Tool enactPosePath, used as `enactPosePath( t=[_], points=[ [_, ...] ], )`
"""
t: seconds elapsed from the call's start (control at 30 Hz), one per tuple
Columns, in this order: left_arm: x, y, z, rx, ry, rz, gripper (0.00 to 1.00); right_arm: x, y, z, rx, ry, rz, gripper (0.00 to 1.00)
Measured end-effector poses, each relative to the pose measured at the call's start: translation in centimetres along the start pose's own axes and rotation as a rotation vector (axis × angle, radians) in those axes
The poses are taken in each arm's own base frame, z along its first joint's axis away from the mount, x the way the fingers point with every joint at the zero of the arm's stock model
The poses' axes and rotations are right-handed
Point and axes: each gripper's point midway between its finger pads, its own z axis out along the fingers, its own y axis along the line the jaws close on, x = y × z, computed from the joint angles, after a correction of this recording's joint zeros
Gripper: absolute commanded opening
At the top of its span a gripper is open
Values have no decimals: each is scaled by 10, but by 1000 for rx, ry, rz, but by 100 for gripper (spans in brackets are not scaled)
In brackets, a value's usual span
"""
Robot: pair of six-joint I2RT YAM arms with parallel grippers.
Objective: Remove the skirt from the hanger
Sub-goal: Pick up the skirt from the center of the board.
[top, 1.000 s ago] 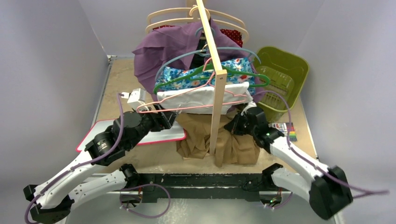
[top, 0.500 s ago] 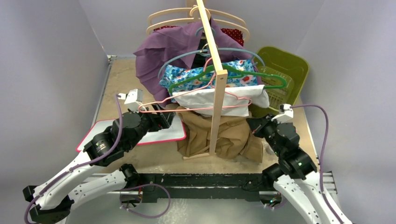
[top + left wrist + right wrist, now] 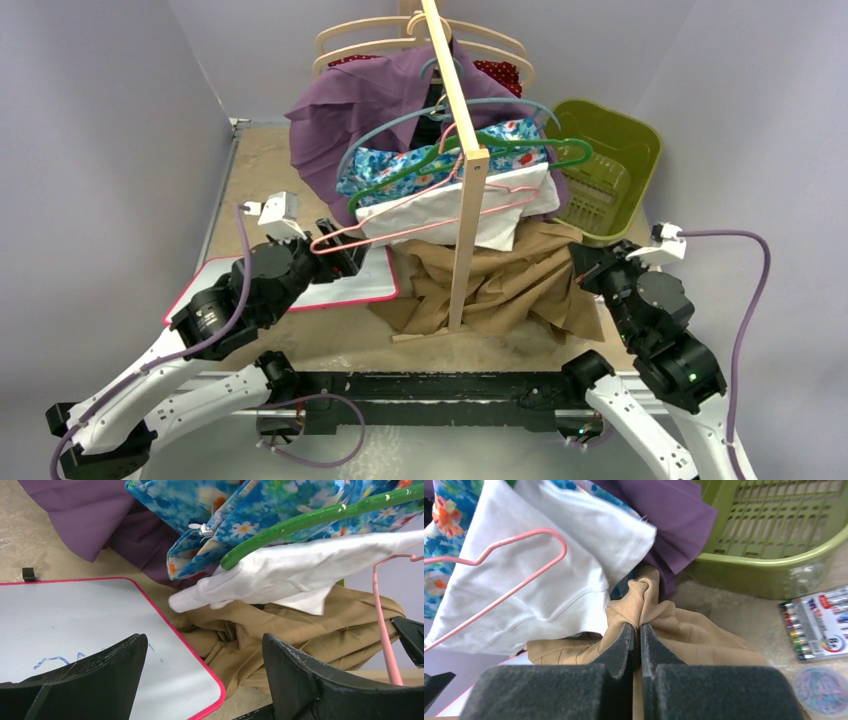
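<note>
skirt (image 3: 694, 635) partly hidden, marker pack (image 3: 819, 622) cropped

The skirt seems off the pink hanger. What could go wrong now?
The tan skirt lies bunched around the foot of the wooden rack; pulling it further may drag or tip the rack. The right gripper has its jaws shut on only a small fold, which might slip out. The pink hanger hangs tilted beside the open left gripper and could get knocked off.
</note>
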Motion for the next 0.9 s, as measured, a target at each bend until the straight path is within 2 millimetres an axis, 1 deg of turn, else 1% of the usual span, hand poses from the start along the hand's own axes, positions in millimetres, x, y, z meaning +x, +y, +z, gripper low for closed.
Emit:
enactPosePath(
  t=[0.1,0.2,0.33,0.43,0.5,0.7,0.8,0.9],
  points=[
    [-3,0,-4,10,-10,-7,85,-14,-1,-9,24,-14,-21,0],
    [-7,0,-9,23,-24,-11,88,-39,5,-20,38,-50,-47,0],
    [-8,-1,-10,28,-25,-6,94,-81,15,-39,45,-124,-91,0],
    [-10,-1,-13,40,-30,-7,97,-121,24,-58,53,-199,-134,0],
    [-13,-2,-18,55,-42,-16,98,-144,29,-70,56,-250,-157,0],
    [-23,-2,-34,103,-79,-46,100,-203,41,-101,72,-376,-246,0],
    [-22,-3,-35,112,-73,-46,100,-228,49,-107,94,-421,-296,0],
    [-20,-4,-38,124,-61,-45,100,-249,58,-106,123,-455,-354,0]
  ],
)
